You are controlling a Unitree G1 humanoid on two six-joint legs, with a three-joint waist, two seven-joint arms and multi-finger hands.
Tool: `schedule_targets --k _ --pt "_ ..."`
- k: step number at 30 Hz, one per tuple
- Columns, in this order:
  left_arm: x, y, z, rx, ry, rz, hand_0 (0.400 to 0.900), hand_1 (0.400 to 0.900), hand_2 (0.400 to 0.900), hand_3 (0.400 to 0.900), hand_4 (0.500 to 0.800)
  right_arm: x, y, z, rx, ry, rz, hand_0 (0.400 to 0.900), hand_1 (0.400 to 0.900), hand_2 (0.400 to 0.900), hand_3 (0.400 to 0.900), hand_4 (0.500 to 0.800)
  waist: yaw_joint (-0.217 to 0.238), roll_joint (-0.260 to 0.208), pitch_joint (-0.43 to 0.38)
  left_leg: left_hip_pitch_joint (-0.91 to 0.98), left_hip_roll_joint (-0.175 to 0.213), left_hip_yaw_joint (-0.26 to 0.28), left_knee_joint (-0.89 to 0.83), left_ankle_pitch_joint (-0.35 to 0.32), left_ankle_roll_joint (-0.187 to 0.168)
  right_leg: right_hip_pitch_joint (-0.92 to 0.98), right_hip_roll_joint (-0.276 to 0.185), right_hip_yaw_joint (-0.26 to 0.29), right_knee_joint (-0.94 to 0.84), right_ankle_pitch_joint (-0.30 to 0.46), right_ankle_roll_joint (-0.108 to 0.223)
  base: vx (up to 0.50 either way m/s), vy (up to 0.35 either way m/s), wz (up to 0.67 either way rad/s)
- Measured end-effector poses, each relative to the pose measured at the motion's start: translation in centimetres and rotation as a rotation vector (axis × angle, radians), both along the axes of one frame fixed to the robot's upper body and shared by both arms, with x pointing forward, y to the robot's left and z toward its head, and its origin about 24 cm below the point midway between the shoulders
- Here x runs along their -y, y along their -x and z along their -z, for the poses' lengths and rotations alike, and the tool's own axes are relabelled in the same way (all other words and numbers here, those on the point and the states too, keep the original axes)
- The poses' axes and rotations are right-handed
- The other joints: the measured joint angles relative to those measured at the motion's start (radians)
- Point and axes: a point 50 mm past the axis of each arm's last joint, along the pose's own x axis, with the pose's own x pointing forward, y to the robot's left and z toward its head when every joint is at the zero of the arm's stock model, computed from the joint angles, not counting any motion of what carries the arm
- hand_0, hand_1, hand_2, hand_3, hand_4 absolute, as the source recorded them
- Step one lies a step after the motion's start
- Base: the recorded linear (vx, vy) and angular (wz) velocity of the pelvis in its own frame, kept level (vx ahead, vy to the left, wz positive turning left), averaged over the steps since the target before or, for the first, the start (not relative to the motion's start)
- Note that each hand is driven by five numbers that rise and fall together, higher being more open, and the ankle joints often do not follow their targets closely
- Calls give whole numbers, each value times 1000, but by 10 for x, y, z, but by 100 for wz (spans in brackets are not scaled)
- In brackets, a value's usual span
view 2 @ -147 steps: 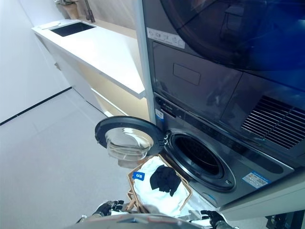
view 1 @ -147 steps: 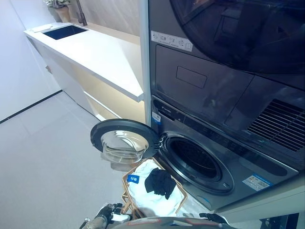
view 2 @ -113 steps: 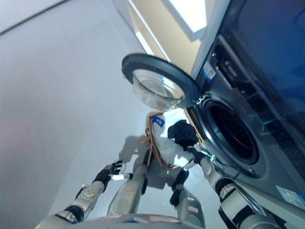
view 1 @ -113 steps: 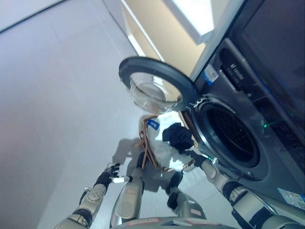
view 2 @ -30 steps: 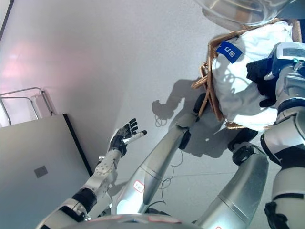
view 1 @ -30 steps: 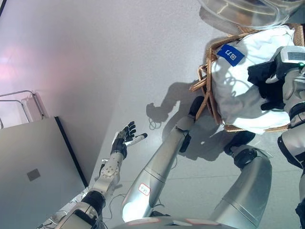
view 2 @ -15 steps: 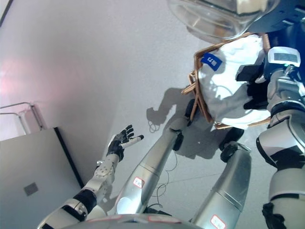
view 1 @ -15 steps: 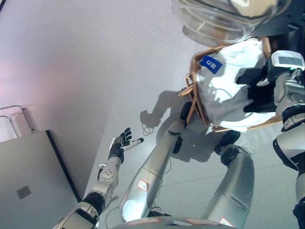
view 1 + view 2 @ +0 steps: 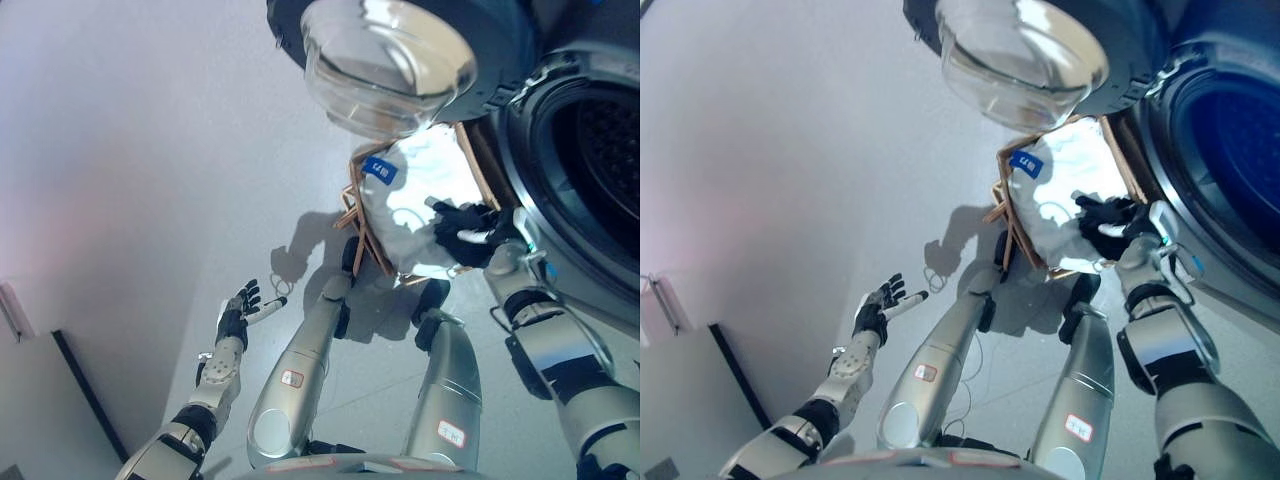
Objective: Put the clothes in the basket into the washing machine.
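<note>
A wicker basket (image 9: pixel 358 212) stands on the floor below the washing machine's open round door (image 9: pixel 385 55). It holds white cloth (image 9: pixel 415 195) with a blue tag (image 9: pixel 378 170) and a black garment (image 9: pixel 452 215). The drum opening (image 9: pixel 590 150) gapes at the right. My right hand (image 9: pixel 472 236) lies on the black garment at the basket's right side. Its dark fingers blend with the cloth, so their grip does not show. My left hand (image 9: pixel 238 310) hovers over the floor at the lower left, open with fingers spread and holding nothing.
The door's glass bowl (image 9: pixel 1020 55) juts out over the basket's far end. The machine's dark front (image 9: pixel 600 290) fills the right side. A dark-edged grey panel (image 9: pixel 45 420) lies at the lower left corner. Grey floor (image 9: pixel 150 150) spreads to the left.
The whole view has swung, so the door and drum opening now show. My right hand stays at the black garment in the basket. My left hand stays open.
</note>
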Motion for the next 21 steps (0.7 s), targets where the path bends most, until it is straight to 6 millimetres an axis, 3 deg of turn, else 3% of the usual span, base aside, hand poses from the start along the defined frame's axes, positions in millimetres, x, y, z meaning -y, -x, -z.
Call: schedule_targets --k 7,12,17,21 --pt "-11 15 10 -45 -27 -55 900 900 900 900 800 -35 40 68 47 -352 72 400 400 400 400 500 -25 -4 -2 162 38 11 -74 1 1 175 48 -5 -130 33 6 10 26 -17" --pt "-12 21 14 -60 -33 -59 900 900 900 900 800 -44 90 116 11 -595 230 400 400 400 400 500 -52 -8 -24 238 51 22 -107 -6 2 259 65 -3 -196 50 11 50 30 -9" --pt "-20 48 30 -141 -38 -105 900 900 900 900 800 -39 127 139 61 -784 414 400 400 400 400 500 -87 -14 -97 317 54 45 -153 -8 6 333 70 1 -255 69 23 53 24 -10" --pt "-23 71 41 -209 -45 -98 900 900 900 900 800 -36 137 143 233 -985 601 400 400 400 400 500 -90 -17 -172 347 64 61 -189 -11 0 364 78 0 -310 87 22 70 5 -4"
